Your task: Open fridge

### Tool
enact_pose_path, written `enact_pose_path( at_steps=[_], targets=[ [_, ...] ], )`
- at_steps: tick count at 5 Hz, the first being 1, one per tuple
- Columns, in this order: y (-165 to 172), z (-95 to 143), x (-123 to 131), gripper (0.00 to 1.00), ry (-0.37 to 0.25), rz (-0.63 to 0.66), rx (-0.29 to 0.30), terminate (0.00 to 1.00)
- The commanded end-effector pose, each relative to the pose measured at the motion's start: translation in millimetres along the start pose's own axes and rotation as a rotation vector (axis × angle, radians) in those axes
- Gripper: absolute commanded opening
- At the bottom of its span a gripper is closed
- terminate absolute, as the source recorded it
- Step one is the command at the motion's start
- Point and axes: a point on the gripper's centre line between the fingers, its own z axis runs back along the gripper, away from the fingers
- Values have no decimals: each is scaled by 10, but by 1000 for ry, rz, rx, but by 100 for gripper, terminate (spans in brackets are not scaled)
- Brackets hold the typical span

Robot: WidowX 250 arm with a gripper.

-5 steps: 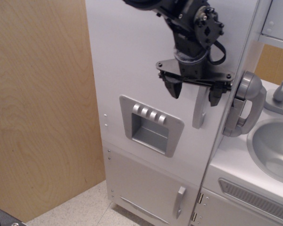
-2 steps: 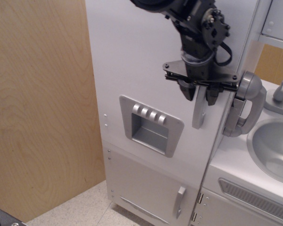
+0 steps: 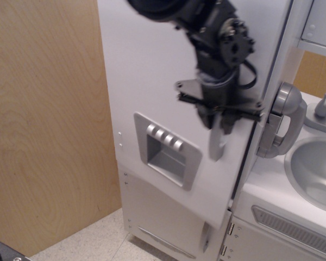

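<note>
Fridge [image 3: 152,81], tall white toy cabinet, fills centre frame between the wood panel [image 3: 43,125] on the left and the sink unit [image 3: 282,201] on the right. Its big upper door [image 3: 168,179] is ajar: the handle-side edge stands away from the cabinet front, bottom edge tilted and overlapping the smaller lower door [image 3: 168,223]. Grey dispenser recess [image 3: 165,155] with four buttons rides on the swung door. Long silver handle [image 3: 217,147] pokes out below the black gripper [image 3: 217,119]; fingers drawn together on the handle, clamped across it, pads partly blurred. Arm comes in from top of frame.

Judgement: opening underway, only a small part of the swing, door needs pulling further out toward the camera.

Risks: grip sits high on a smooth handle, so fingers could slide along it if the pull goes downward instead of following the hinge arc. Pulling straight rather than along the arc could twist the light cabinet or tug it forward. Grey phone [image 3: 282,122] hangs just beside the gripper on the sink unit; wrist could knock it
</note>
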Motion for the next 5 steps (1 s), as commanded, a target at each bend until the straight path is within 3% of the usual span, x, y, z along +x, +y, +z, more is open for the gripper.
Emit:
enact_pose_path(
  at_steps=[1,2,3,4,5],
  targets=[
    [325,547,-145,0,-107,-17,-45,0],
    [464,608,-194,100,-74,2,-7,0],
    [460,608,-297,100,-26,58,67,0],
    [366,644,-428,100,34,67,97,0],
    [138,607,-554,100,118,-12,86,0]
  ],
)
